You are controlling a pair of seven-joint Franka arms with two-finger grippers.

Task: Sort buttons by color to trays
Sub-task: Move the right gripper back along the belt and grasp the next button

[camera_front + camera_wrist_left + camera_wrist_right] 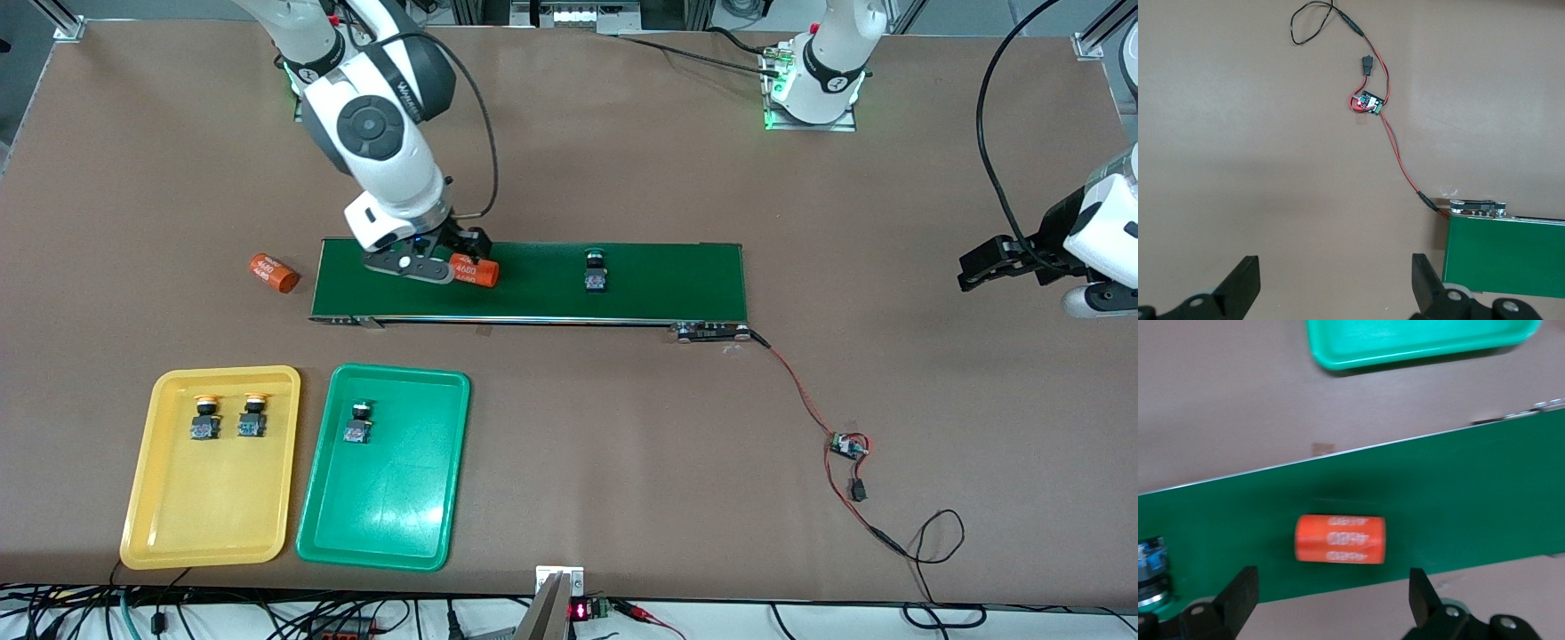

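**One green button left on the belt**

Nearest the front camera, two trays are seen side by side: the yellow tray (212, 468), toward the right arm's end of the table, and the green tray (384, 467) beside it. Two yellow buttons (205, 418) (252, 416) are laid in the yellow tray, and one green button (357, 423) in the green tray.

Farther from the camera, the belt (533, 284) is stretched across the table. The last button (595, 271) is found on it near the middle; its cap colour is not clearly shown, though green is presumed. An orange cylinder (473, 269) is also carried on the belt, and a second cylinder (272, 273) is left on the table just off the belt's end.

The right gripper (427, 264) is moving well above the belt with its fingers spread wide and the cylinder there below them, nothing gripped. The left gripper (987, 267) is kept waiting above bare table past the belt's other end, equally wide open and empty.

The button is judged light, rigid and blocky. A hold across the flat sides of its body is advised, since the round cap is likelier to slip.
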